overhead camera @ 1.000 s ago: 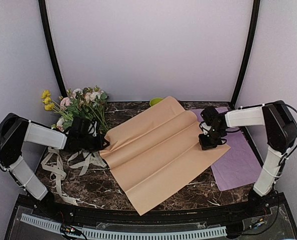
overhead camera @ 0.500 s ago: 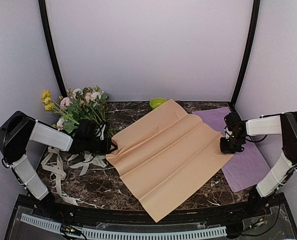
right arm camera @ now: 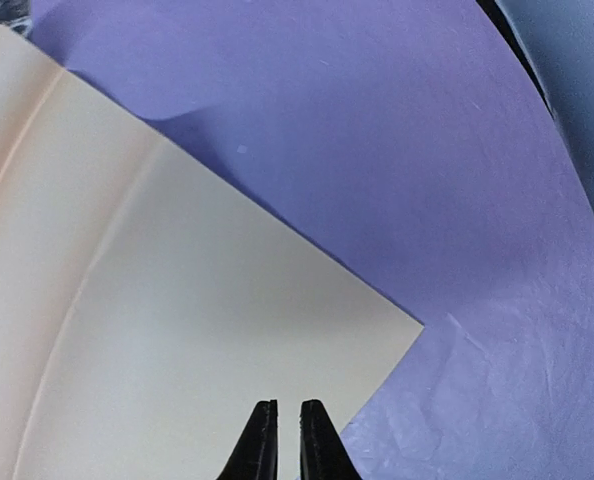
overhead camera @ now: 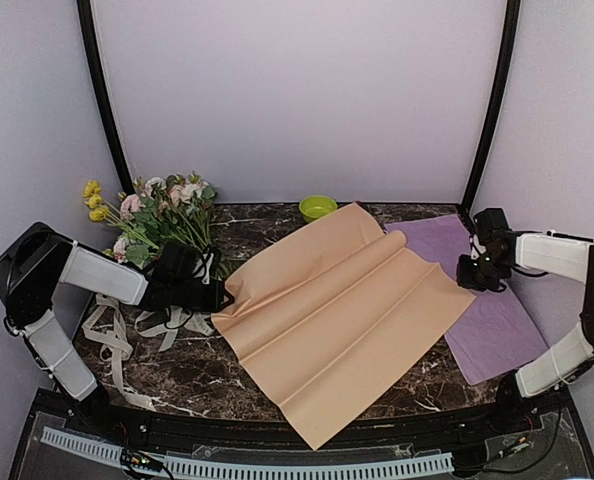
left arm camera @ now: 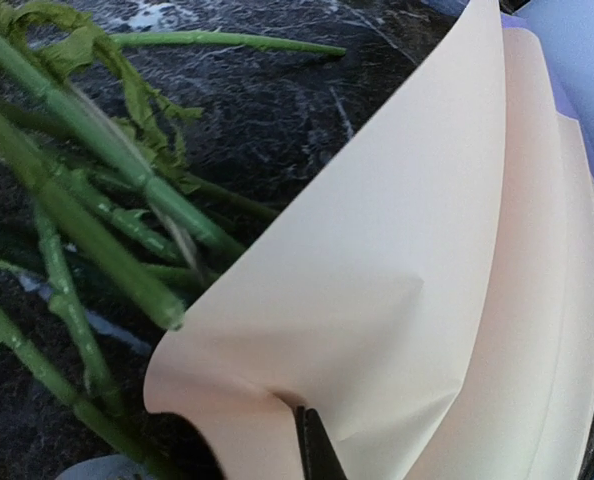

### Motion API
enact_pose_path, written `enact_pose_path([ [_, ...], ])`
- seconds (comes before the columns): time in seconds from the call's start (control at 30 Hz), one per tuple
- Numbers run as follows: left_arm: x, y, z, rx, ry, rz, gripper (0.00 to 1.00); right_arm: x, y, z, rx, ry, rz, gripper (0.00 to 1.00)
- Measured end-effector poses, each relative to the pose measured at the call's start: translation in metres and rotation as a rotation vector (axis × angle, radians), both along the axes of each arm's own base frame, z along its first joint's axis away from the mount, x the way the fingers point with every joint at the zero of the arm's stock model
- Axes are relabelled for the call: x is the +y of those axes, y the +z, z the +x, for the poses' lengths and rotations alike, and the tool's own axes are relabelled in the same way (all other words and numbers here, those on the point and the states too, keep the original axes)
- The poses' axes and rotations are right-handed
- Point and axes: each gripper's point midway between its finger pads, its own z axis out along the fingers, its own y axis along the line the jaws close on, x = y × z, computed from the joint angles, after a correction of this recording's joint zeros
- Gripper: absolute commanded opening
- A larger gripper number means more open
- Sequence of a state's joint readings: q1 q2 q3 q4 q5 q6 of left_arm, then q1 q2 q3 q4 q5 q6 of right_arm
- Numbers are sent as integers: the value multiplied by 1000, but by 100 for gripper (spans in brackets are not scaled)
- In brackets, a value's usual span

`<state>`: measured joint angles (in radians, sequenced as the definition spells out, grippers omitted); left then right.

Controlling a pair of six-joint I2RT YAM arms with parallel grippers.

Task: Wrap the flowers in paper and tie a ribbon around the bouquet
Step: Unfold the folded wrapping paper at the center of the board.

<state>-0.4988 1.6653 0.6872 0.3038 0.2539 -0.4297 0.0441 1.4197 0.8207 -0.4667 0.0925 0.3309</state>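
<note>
The paper [overhead camera: 337, 310] is a large peach-tan sheet with long creases, spread across the middle of the marble table. My left gripper [overhead camera: 217, 297] is shut on the paper's left corner [left arm camera: 277, 400], which curls up around one dark fingertip [left arm camera: 312, 445]. The flowers [overhead camera: 162, 210] lie at the back left, and their green stems [left arm camera: 97, 180] run just beside that corner. The ribbon [overhead camera: 117, 335] lies in cream loops under my left arm. My right gripper [overhead camera: 474, 272] hangs just off the paper's right corner [right arm camera: 177, 330]. Its jaws [right arm camera: 282, 405] stand a narrow slit apart with nothing between them.
A flat purple sheet [overhead camera: 487, 320] lies at the right, partly under the peach paper, and fills most of the right wrist view [right arm camera: 377, 150]. A small lime-green bowl [overhead camera: 318, 207] stands at the back edge. Black frame posts rise at both back corners.
The peach paper has slid slightly to the right. My right gripper has moved right, off the sheet, to above the purple sheet. My left gripper followed slightly right with the corner.
</note>
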Motion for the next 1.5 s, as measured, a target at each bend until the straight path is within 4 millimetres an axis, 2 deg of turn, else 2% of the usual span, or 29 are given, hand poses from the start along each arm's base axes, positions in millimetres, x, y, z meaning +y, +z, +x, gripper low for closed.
enact_pose_path([
  [0.03,3,-2,1,1,13,17,0,11,7,6,-20,35,1,9],
  [0.07,7,-5,1,2,30,39,5,25,14,11,-42,78,1,9],
  [0.17,19,-10,4,-1,77,97,31,82,29,20,-96,245,20,8],
  [0.23,30,-12,6,-1,129,141,43,129,30,15,-103,375,43,7],
  [0.3,40,-7,9,-16,182,171,48,160,23,5,-83,466,54,7],
  [0.33,45,-1,10,-33,203,180,49,179,15,-5,-59,520,60,7],
  [0.4,53,18,13,-82,245,185,50,201,1,-21,-11,590,68,7],
  [0.53,58,66,18,-215,274,161,52,226,-14,-47,55,663,80,7],
  [0.63,47,91,14,-306,226,159,49,233,-23,-57,88,681,78,6],
  [0.73,24,93,5,-342,117,168,46,230,-37,-65,143,669,63,6],
  [0.8,9,85,1,-328,41,165,39,225,-46,-70,180,654,47,6],
  [0.93,-18,50,10,-245,-71,191,38,220,-50,-73,198,624,42,6],
  [1.03,-28,16,5,-170,-135,229,38,215,-51,-75,209,597,32,6],
  [1.1,-30,1,-5,-132,-175,254,38,212,-51,-77,214,578,29,8],
  [1.2,-33,-8,-12,-109,-216,288,38,204,-51,-82,230,548,28,8],
  [1.5,-38,-15,-14,-87,-246,325,38,173,-52,-104,281,454,46,11],
])
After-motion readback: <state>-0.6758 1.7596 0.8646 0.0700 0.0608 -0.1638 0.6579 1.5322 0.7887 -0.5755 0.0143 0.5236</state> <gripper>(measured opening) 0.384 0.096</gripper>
